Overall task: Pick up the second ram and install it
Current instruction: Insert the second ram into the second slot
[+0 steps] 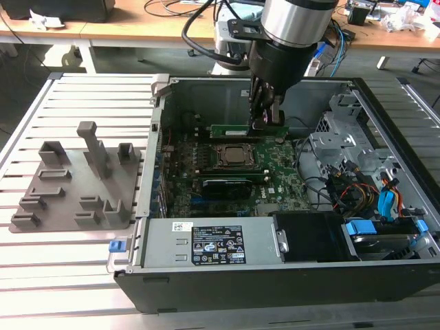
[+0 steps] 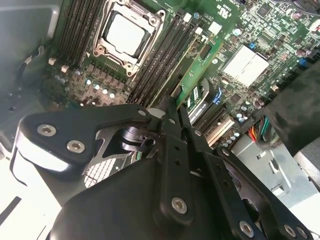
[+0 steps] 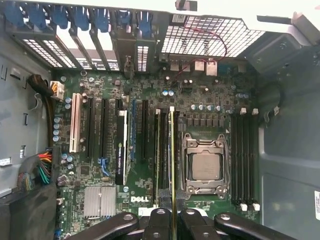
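While the gripper (image 1: 260, 124) pinches the ram (image 1: 237, 130) edge-up over a slot beside the socket (image 1: 236, 157), seating needs straight downward pressure

An open computer case (image 1: 206, 247) lies on the slatted table (image 1: 69, 275), its motherboard (image 3: 150, 185) and CPU socket (image 3: 202, 167) exposed, a grey fixture tray (image 1: 75, 185) just beside it.

A white logo is printed on the motherboard (image 3: 145, 200) in the first wrist view, just beside a silver heatsink (image 3: 100, 202). In the exterior view, a black label (image 1: 220, 246) and a small white label (image 1: 183, 226) are stuck on the power supply (image 1: 206, 244), but their print cannot be made out.
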{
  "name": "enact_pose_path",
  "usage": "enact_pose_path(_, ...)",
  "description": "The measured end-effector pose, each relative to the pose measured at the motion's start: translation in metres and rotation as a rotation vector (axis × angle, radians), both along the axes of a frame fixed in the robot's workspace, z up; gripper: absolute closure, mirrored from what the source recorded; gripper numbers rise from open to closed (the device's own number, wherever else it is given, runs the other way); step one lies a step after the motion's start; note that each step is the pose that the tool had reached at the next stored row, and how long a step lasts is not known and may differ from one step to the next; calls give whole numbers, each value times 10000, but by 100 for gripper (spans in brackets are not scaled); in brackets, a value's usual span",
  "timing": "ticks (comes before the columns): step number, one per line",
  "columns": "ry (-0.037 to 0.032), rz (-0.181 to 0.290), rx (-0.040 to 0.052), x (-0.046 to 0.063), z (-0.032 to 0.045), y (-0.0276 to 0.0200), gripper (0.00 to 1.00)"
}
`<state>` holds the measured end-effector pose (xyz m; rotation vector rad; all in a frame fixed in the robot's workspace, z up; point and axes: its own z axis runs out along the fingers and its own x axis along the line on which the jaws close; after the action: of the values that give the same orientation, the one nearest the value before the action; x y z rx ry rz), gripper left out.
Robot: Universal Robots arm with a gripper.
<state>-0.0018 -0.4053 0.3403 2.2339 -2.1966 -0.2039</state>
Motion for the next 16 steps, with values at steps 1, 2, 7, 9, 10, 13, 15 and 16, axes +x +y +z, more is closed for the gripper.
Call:
enact_pose_path(1,0,0,1,0,-18,0,86)
enact_pose_path(2,0,0,0,0,-32,0,86)
enact_pose_path(7,0,0,0,0,-93,0,86)
enact_pose_path(9,0,0,1,0,-105,0,86)
enact_pose_path(10,0,0,0,0,-121,0,86)
enact_pose_path(13,0,0,0,0,-162,0,86)
enact_pose_path(15,0,0,-1,2,-180,0,86)
enact_pose_path(16,0,0,0,8,-190,2,86)
